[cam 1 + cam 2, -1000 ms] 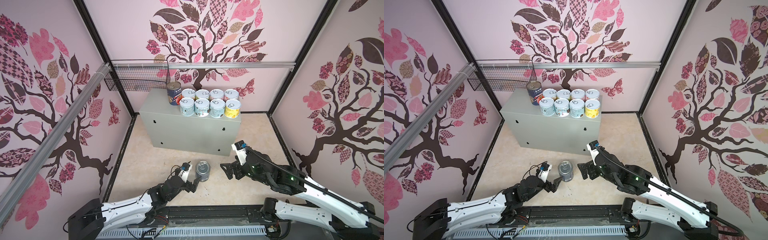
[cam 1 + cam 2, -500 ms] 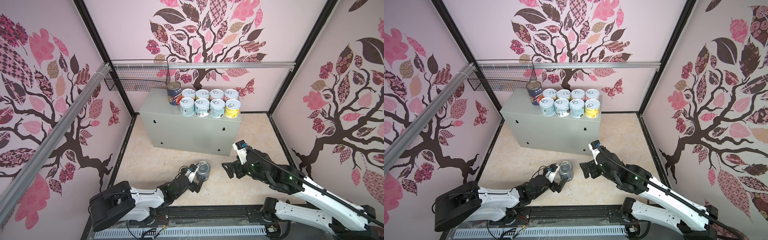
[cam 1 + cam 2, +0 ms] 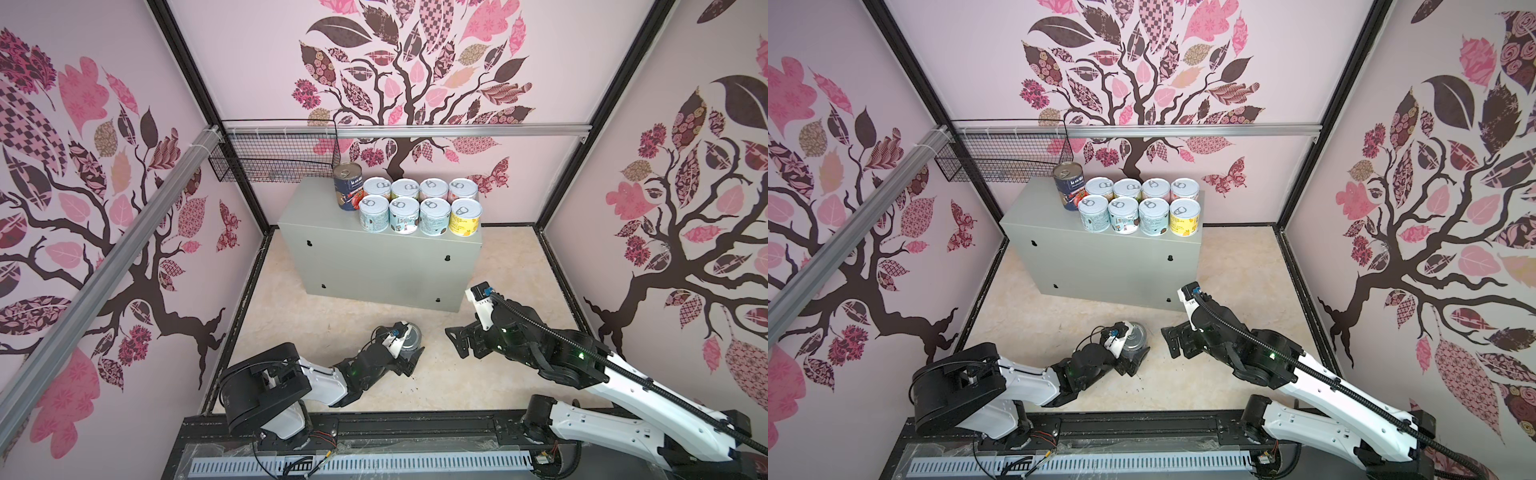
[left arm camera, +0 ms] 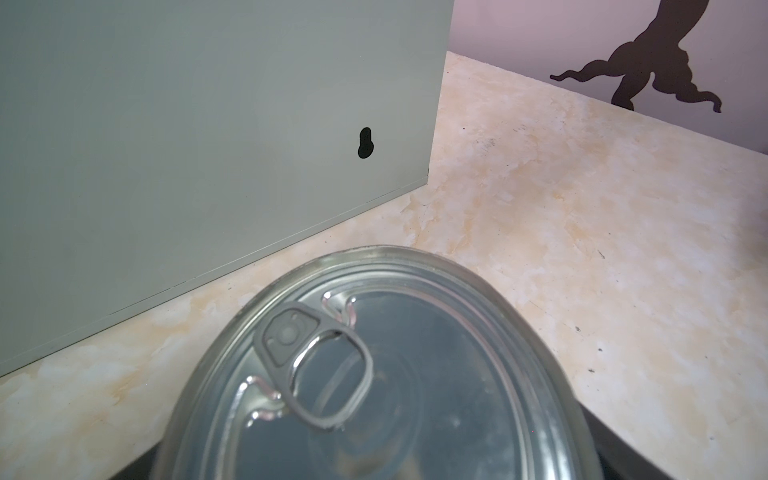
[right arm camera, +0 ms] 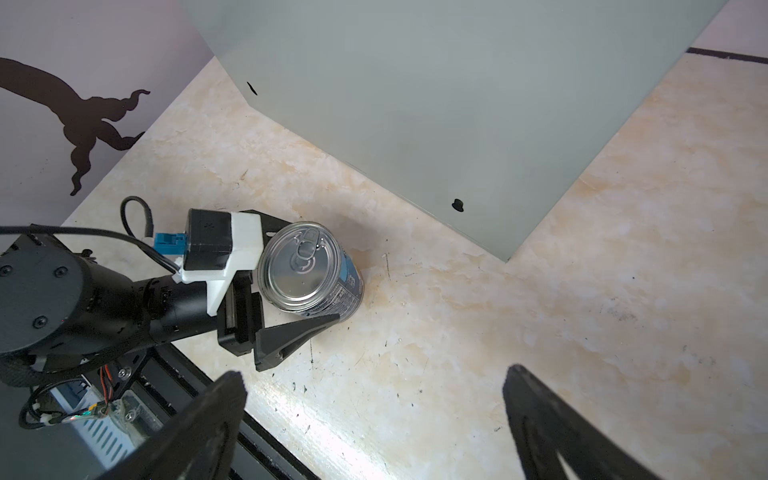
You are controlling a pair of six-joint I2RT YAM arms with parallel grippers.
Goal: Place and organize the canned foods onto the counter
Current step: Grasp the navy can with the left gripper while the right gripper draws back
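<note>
Nine cans stand on the desk (image 3: pixel 328 253): eight short ones in two rows and a tall one (image 3: pixel 347 185) at their nine o'clock. The last can (image 5: pixel 309 272) stands upright on the floor (image 3: pixel 291 316) in front of the desk. My left pincer (image 5: pixel 291 286) is wide apart around that can, one finger on each side, not yet squeezing. My right pincer (image 3: pixel 457 343) hangs spread and empty at the can's three o'clock. The pickup is in hand; next I should close squarely on the can's wall, lift straight, and carry it toward twelve o'clock, up beside the tall can.
</note>
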